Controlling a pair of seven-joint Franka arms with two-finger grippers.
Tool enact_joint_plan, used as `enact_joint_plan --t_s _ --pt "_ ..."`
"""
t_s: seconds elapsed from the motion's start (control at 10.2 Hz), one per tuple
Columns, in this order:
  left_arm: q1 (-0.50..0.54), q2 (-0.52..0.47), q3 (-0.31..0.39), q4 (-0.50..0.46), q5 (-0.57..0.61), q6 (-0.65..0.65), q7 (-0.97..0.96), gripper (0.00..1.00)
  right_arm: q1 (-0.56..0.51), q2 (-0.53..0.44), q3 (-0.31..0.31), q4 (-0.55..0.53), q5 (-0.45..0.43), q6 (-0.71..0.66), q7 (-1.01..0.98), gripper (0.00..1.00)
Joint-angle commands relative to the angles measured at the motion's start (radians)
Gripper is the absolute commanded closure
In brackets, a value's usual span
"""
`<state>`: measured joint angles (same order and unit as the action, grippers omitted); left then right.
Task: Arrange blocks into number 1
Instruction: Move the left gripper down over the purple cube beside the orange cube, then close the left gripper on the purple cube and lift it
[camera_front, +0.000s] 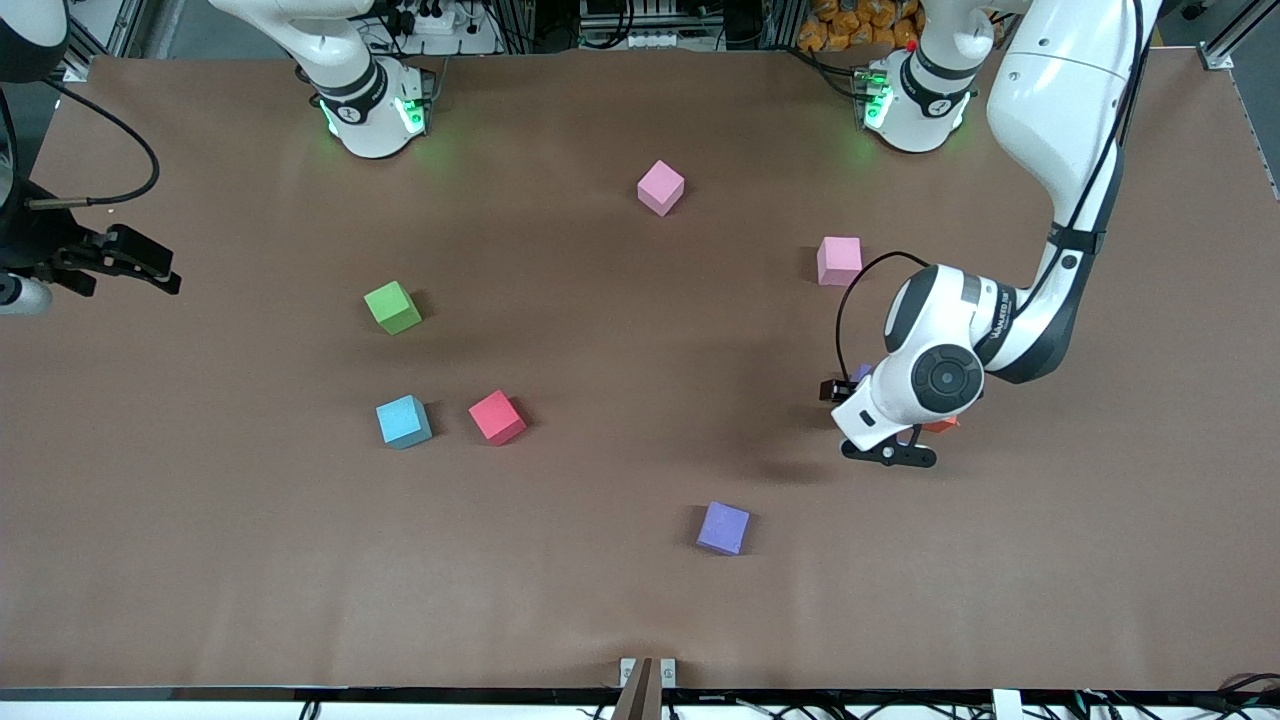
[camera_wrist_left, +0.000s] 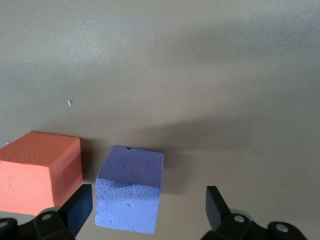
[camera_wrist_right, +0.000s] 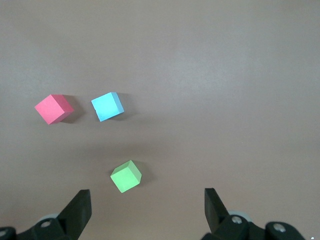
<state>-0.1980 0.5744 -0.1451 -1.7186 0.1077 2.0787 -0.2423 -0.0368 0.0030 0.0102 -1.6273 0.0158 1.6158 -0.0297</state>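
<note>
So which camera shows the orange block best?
The left wrist view: the orange block sits large beside a purple block. The front view shows only a sliver under the left arm; the right wrist view shows none.

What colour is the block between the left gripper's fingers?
Purple block; the left wrist view shows it best.

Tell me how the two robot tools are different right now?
The left tool is low, straddling a purple block beside an orange block; the right tool hangs high over a green block, straddling nothing. Both are open and empty.
</note>
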Motion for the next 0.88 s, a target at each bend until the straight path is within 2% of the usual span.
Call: enact_joint_plan --t_s 0.0,0.79 --pt "0.003 -0.042 0.001 -0.067 0.052 0.031 -0.012 0.0 -0.017 -0.002 0.016 0.006 -0.013 -0.017 -0.012 0.0" --pt "0.005 0.007 0.001 -0.084 0.052 0.032 -0.003 0.0 -0.014 -0.002 0.017 0.007 -0.008 -0.036 -0.01 0.0"
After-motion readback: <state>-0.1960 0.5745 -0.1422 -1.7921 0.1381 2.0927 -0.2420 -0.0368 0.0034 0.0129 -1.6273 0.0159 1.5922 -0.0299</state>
